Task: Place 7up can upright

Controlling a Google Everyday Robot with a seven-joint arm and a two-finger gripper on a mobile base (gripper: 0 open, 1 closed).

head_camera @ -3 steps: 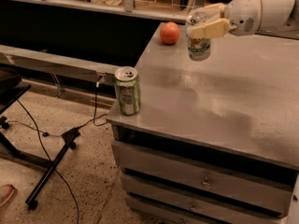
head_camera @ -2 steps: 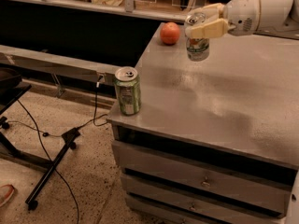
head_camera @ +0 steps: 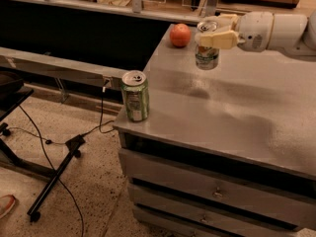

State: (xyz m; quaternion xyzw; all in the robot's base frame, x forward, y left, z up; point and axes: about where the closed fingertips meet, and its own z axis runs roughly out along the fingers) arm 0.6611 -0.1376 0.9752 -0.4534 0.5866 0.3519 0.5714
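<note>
Holding 7up can upright over table, gripper clenched on it; early release could topple it.

1 dark green striped can stands upright at the near left corner of the grey table. A round orange fruit sits near the far edge, just left of the gripper. A black stand rests on the speckled floor.

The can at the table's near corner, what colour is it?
That upright soda can is dark green, striped; camera view. The gripper holds the silvery-white can behind.
</note>
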